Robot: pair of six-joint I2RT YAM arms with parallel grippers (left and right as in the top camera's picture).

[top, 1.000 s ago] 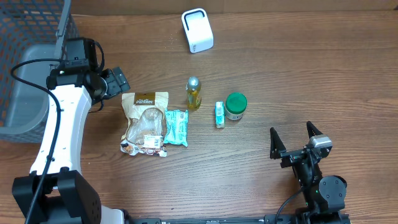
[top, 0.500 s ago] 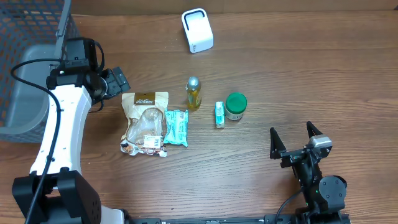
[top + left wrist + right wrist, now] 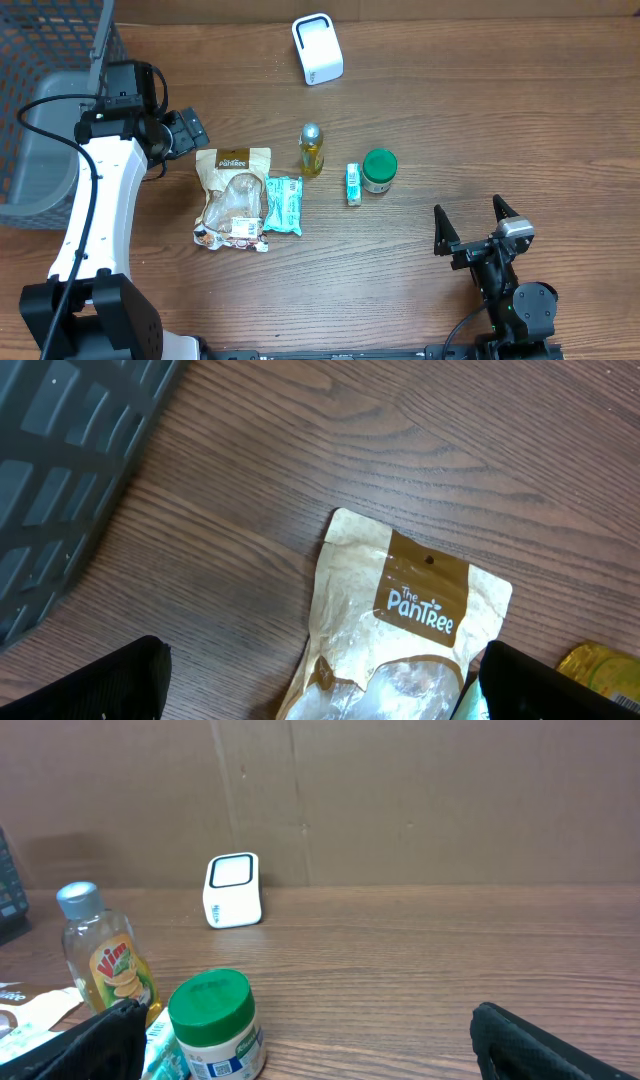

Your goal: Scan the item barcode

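only the overhead shows the basket [image 3: 40,125] and both arms together; the left wrist view best shows the print on the bag [image 3: 400,622]. the bag lies flat just beside the left gripper [image 3: 186,131], whose jaws stand wide apart, not touching it. the right gripper [image 3: 470,222] is also wide apart, empty, well apart from the scanner [image 3: 317,48].

White arm [image 3: 95,200], black joints, cables
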